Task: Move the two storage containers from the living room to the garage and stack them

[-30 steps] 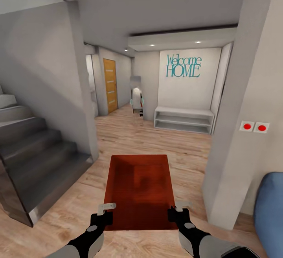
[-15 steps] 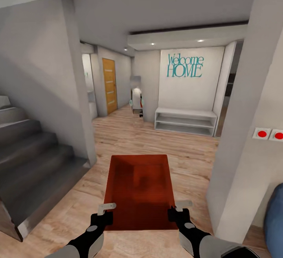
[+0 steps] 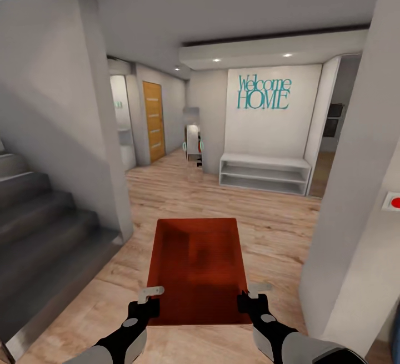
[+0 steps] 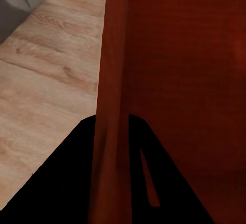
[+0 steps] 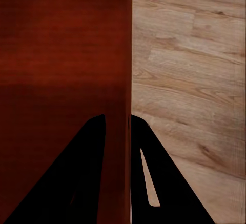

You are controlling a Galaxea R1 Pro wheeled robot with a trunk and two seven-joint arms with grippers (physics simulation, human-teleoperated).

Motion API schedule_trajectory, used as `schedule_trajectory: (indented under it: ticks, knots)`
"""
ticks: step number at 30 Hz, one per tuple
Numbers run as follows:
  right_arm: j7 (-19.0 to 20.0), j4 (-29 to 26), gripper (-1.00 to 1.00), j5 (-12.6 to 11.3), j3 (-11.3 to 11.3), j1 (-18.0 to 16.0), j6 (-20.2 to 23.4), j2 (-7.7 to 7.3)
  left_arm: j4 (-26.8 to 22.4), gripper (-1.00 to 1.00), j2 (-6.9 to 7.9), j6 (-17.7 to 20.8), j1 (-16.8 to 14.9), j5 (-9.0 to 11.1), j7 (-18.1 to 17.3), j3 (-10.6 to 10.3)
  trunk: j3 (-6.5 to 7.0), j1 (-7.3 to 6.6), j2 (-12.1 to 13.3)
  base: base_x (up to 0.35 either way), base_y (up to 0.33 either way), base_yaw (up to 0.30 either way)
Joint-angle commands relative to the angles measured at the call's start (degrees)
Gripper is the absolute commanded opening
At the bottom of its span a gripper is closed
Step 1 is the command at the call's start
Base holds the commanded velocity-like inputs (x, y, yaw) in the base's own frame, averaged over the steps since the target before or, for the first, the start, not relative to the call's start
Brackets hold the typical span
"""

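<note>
**One orange-red container carried between both arms in the hallway**

To the left of the container (image 3: 195,269) you see grey stairs (image 3: 39,225) rising beside a pale wall. Your left gripper (image 3: 145,301) has its jaws clamped over the container's left wall, one finger (image 4: 61,183) outside and one inside. The container is held above the light wood plank flooring (image 3: 266,225), open side up, with nothing in it but its bare red bottom. Your right gripper (image 3: 251,299) has its jaws pinched on the right wall likewise, as the right wrist view confirms. Beyond the container stands a white shelf (image 3: 264,171) under the "Welcome HOME" lettering (image 3: 263,92); a pale pillar (image 3: 355,197) rises to the container's right.
</note>
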Motion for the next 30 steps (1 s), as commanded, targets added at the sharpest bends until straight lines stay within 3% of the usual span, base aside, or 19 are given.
schedule_trajectory:
  ticks: [1, 30]
  knots:
    - [0.1, 0.1, -1.0, 0.4, -3.7, -0.1, 0.0, 0.04, -0.2, -1.0, 0.86, -0.1, -0.1, -0.4, 0.6, 1.4, -0.08, 0.04, -0.1, 0.321, 0.0, 0.0]
    - [0.1, 0.1, -1.0, 0.4, -3.7, -0.1, 0.0, 0.04, -0.2, -1.0, 0.86, -0.1, -0.1, -0.4, 0.6, 1.4, -0.08, 0.04, -0.1, 0.321, 0.0, 0.0]
